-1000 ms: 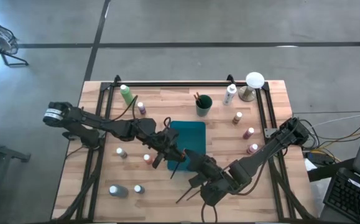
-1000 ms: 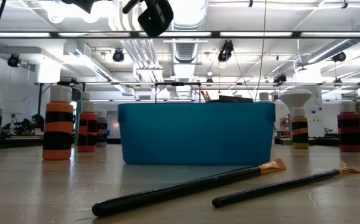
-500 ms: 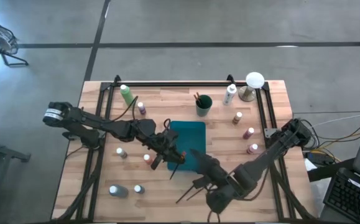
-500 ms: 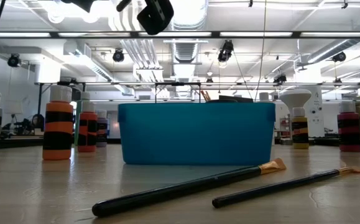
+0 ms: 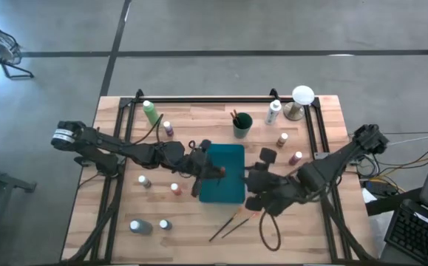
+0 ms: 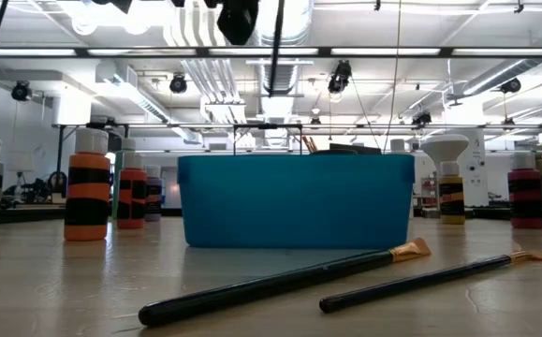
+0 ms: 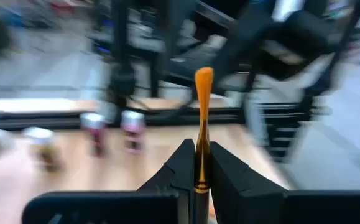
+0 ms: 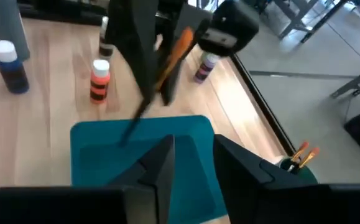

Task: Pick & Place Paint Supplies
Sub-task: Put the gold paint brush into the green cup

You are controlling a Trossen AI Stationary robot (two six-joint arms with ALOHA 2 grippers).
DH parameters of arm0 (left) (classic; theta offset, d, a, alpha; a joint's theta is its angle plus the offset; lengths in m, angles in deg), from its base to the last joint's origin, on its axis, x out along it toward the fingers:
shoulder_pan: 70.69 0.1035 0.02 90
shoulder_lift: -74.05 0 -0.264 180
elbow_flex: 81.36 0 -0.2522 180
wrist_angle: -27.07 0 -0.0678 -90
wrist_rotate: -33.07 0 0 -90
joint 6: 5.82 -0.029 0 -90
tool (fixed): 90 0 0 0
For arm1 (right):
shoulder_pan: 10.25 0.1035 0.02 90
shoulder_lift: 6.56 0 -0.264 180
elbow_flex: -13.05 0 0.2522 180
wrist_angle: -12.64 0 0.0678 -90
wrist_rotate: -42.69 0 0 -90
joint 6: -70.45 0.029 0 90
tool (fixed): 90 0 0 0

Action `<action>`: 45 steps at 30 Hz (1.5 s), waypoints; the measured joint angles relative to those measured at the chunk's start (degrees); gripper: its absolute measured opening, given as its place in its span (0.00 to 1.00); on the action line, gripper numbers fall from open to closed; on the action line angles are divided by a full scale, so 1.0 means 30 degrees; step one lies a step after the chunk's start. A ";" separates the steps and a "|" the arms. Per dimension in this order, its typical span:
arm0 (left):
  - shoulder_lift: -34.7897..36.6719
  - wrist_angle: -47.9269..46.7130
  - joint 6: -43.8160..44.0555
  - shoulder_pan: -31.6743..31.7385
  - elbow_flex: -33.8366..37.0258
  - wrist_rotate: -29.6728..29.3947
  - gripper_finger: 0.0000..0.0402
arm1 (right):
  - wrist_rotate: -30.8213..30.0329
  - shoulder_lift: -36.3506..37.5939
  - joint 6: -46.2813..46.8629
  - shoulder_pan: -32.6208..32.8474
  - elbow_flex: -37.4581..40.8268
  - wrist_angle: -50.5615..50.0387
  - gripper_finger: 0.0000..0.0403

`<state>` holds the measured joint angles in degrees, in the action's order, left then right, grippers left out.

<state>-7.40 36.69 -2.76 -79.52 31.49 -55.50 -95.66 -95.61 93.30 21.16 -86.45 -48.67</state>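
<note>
Left tool (image 5: 212, 172) is over the near-left edge of the teal tray (image 5: 232, 155), and its fingers are pinched on a thin brush (image 7: 202, 106): the left wrist view shows the handle running up between the two dark fingers (image 7: 181, 168), orange end free beyond them. From the right wrist view the same brush (image 8: 162, 74) hangs tilted above the tray (image 8: 99, 149), its dark end pointing down toward the teal floor, so this reads as the carry-and-place step for one brush, with the drop not yet made. Right tool (image 5: 262, 179) sits just off the tray's right side, fingers (image 8: 161, 168) spread with nothing between them, still moving. Two more brushes (image 5: 232, 222) lie on the desk (image 5: 324, 111) in front of the tray, clear in the low view (image 6: 280, 281), and the small white-capped paint bottles (image 5: 296, 157) are scattered on both sides, a light-green bottle (image 5: 151, 112) far left, so most of the job looks undone. Next call, as I judge it: lower the brush until it lies inside the tray walls, then part the fingers; the tilt means the low end may touch first and the handle could tip over the rim if let go too high.
</note>
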 joint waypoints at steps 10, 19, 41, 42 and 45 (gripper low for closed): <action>0.0005 0.0051 -0.3706 -0.1513 -0.0661 -0.3244 0.07 | -0.4384 0.5277 0.3530 -0.0048 0.5921 0.2194 0.24; 0.0007 0.0503 -0.4064 -0.1695 -0.0607 -0.4240 0.07 | 0.0002 0.9044 -0.3706 -0.0064 1.3509 1.9261 0.25; 0.0007 0.0554 -0.5374 -0.1714 -0.0678 -0.4575 0.07 | 0.0851 0.5686 -0.6757 -0.0482 1.2534 2.4861 0.28; 0.0007 0.0535 -0.5374 -0.1714 -0.0676 -0.4568 0.07 | 0.0853 0.5443 -0.6712 -0.0520 1.2215 2.4522 0.29; 0.0007 0.0539 -0.5374 -0.1714 -0.0674 -0.4560 0.07 | 0.0851 0.4780 -0.6699 -0.0627 1.1230 2.3803 0.34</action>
<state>-7.38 38.31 -18.88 -84.66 29.46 -69.18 -93.11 -81.27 73.20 19.28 -52.76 22.74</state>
